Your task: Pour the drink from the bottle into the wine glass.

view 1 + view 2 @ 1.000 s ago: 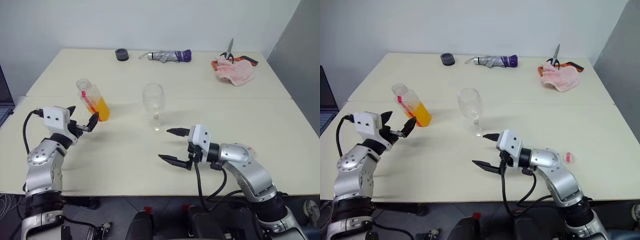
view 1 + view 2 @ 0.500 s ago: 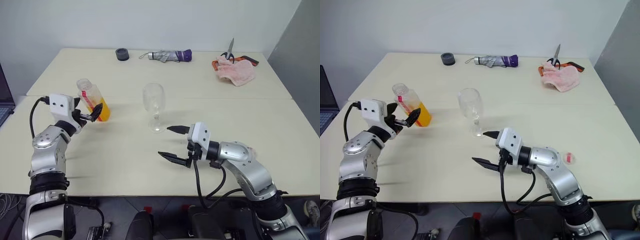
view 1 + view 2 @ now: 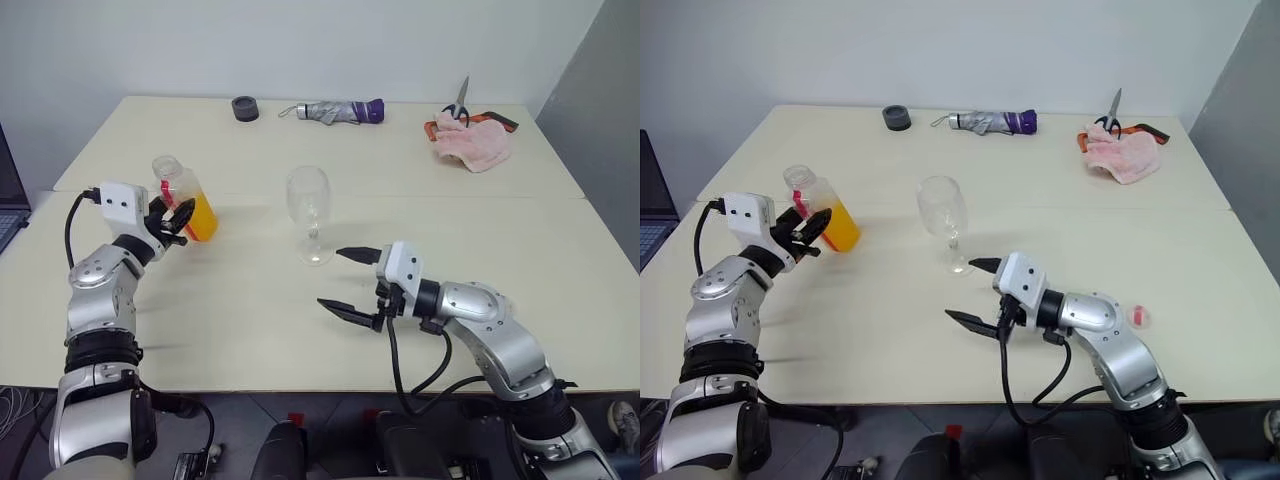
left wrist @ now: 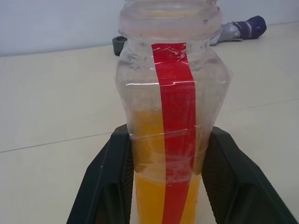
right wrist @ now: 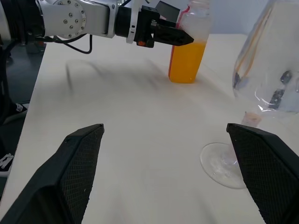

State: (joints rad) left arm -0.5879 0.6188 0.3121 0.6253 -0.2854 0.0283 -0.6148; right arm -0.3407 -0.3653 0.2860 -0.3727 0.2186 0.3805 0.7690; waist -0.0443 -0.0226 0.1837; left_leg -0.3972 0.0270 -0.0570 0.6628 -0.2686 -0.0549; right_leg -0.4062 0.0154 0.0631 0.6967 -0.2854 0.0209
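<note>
A pale counter stands by a white wall. The bottle stands upright on its left side, half full of orange drink. The left hand grips it, one finger on each side. The glass stands near the middle. The right hand waits wide open in front of it.

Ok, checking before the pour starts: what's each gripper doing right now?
Left gripper: closed on the bottle, which stands on the table.
Right gripper: open, holding nothing, near the wine glass.
</note>
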